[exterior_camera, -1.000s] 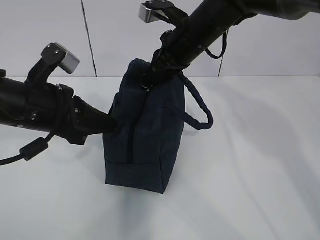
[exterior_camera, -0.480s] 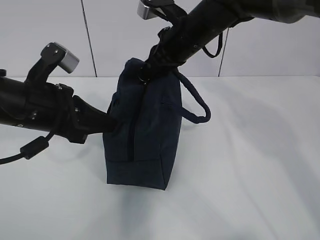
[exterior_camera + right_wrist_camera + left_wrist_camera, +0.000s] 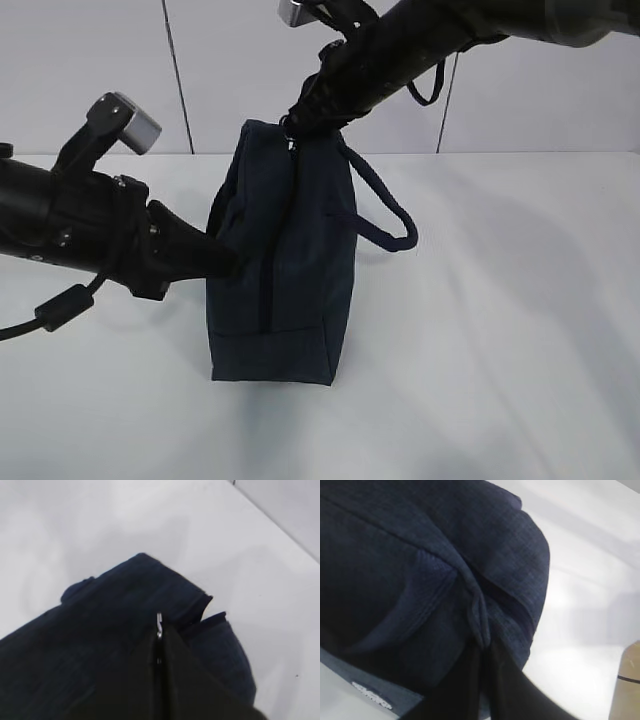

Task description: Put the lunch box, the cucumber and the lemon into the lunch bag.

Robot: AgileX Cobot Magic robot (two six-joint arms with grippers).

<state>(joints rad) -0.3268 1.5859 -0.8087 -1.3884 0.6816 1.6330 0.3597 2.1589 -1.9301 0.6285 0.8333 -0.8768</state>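
The dark navy lunch bag (image 3: 290, 270) stands upright on the white table, its loop handle (image 3: 385, 215) hanging to the right. My left gripper (image 3: 232, 262) is shut on a fold of fabric (image 3: 479, 620) on the bag's left side; the left wrist view shows the bag (image 3: 420, 555) filling the frame and the gripper (image 3: 482, 645) pinching it. My right gripper (image 3: 295, 128) is at the bag's top, shut on the metal ring pull (image 3: 159, 622) of the zipper; its tips (image 3: 159, 636) meet just below the ring. The cucumber and lemon are out of view.
The white table (image 3: 500, 330) stretches around the bag, with a grey panelled wall (image 3: 100, 60) behind. A tan object (image 3: 630, 680) shows at the right edge of the left wrist view. A small white label (image 3: 370, 700) sits on the bag's fabric.
My right gripper has risen with the ring pull, but the bag's top has stayed at about the same height. The bag now stands a little more upright. The left arm has barely moved.
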